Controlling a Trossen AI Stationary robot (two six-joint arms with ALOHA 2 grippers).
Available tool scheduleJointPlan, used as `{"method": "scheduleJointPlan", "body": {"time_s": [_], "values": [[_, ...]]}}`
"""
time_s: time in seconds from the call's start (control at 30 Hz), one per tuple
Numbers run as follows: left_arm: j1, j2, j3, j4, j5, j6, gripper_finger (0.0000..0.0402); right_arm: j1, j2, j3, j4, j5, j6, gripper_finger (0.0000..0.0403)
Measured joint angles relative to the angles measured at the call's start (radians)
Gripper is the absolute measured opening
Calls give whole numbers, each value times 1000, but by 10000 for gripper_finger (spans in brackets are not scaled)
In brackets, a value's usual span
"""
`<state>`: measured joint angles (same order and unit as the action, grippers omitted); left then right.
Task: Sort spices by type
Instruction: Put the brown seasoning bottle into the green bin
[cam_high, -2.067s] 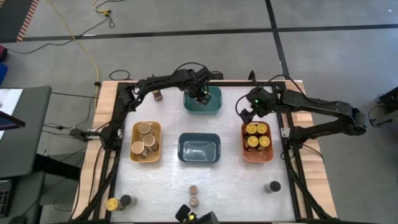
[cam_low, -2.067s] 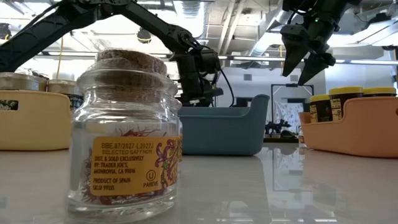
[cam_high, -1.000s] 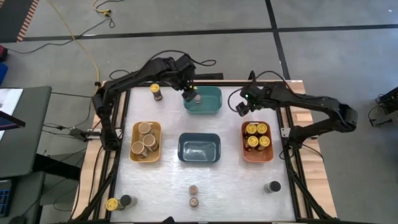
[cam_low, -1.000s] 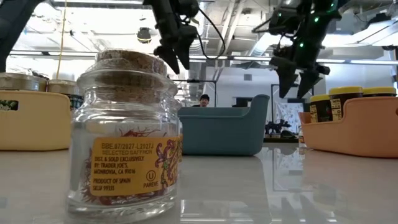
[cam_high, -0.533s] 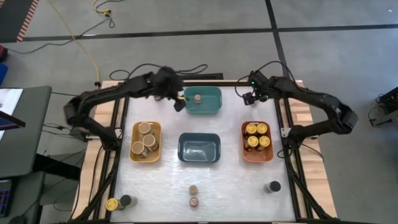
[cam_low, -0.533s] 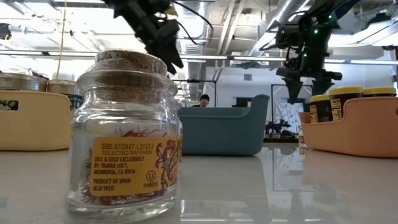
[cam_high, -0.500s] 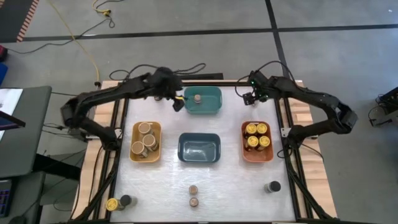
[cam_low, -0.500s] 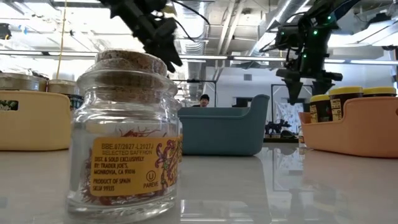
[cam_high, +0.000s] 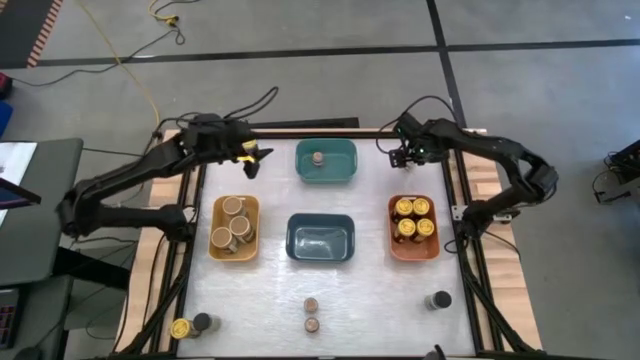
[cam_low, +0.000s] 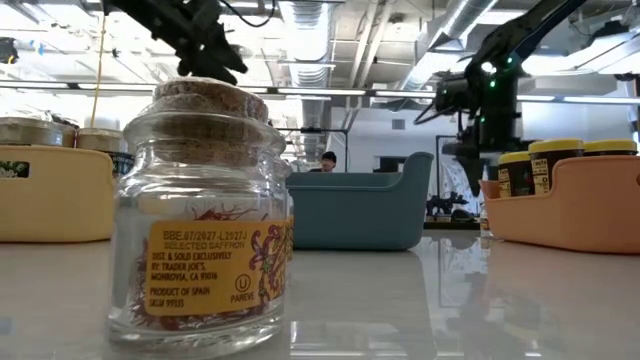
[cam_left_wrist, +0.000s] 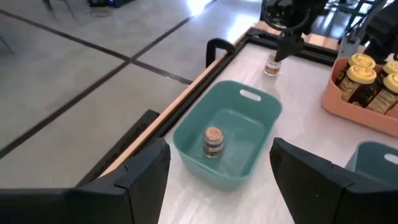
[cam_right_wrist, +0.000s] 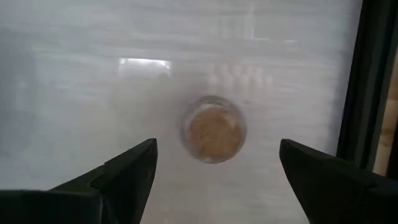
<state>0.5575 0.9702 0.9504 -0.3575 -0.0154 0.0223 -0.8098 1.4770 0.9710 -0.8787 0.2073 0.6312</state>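
My left gripper (cam_high: 251, 160) is open and hovers by the table's far left corner, left of the teal bin (cam_high: 343, 172). Its wrist view looks back at that bin, where one small brown-topped jar (cam_left_wrist: 212, 142) stands upright. A yellow lid (cam_high: 244, 151) shows partly beside this gripper. My right gripper (cam_high: 404, 155) is open near the far right corner and points down over another small brown-topped jar (cam_right_wrist: 213, 129). That jar stands on the table between the spread fingers, which do not touch it.
The yellow bin (cam_high: 216, 208) holds three tan-topped jars. The orange bin (cam_high: 393, 232) holds several yellow-lidded jars. The dark-blue bin (cam_high: 293, 240) is between them. Along the near edge stand two brown-topped jars (cam_high: 312, 313), a dark-lidded jar (cam_high: 437, 300), and a yellow-lidded and dark-lidded pair (cam_high: 190, 326).
My left gripper has drawn away from the teal bin toward the table's far left corner, and the brown-topped jar has stayed in the bin. My right gripper has moved toward the far edge and now stands over the small jar there.
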Motion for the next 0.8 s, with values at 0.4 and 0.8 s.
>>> {"method": "scheduleJointPlan", "body": {"time_s": [0.4,0.8], "values": [[7,-16,-1,-56,-5,17,265,-52,106,0,48,-73,-38,321],[7,-16,-1,-54,-24,19,265,-51,114,0,58,-76,-31,217]]}}
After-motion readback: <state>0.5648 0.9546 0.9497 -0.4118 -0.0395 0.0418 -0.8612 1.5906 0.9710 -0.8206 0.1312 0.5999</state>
